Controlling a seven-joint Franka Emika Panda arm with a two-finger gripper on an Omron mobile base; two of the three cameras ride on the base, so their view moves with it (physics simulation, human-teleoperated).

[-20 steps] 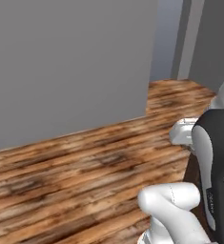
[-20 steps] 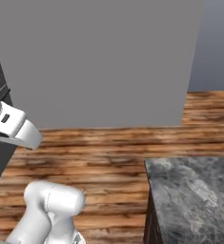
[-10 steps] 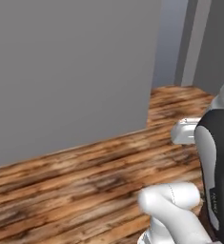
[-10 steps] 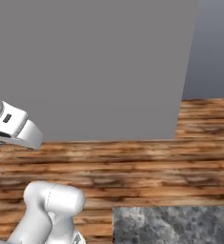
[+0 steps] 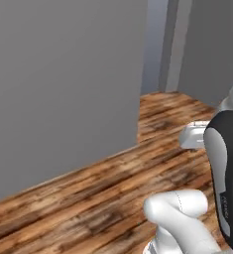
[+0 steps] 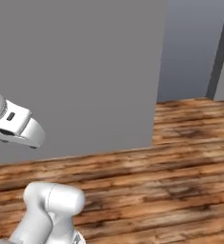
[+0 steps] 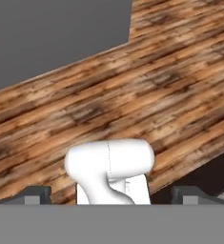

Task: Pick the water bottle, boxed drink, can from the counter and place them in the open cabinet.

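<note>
The water bottle, boxed drink, can and cabinet are out of view; a bit of the counter shows at the lower right of the hand view. My gripper [image 7: 111, 194] is open. Its two dark fingertips [image 7: 37, 193] stand far apart at the bottom of the hand view with nothing held between them, pointing down at the wooden floor [image 7: 132, 86]. My white and dark arm [image 5: 227, 173] rises at the right of the left base view, and a white part of the arm [image 6: 15, 125] shows at the left of the right base view.
A plain grey wall [image 5: 63, 89] stands close ahead and ends at a corner [image 5: 140, 74]. Past the corner the wooden plank floor [image 6: 189, 157] runs on toward farther grey walls [image 6: 189, 47]. The same wall [image 7: 51, 33] tops the hand view.
The whole picture has shifted, so the base and its cameras have moved. The grey stone counter corner at the lower right of the right base view has slid out of frame. The gripper stays open.
</note>
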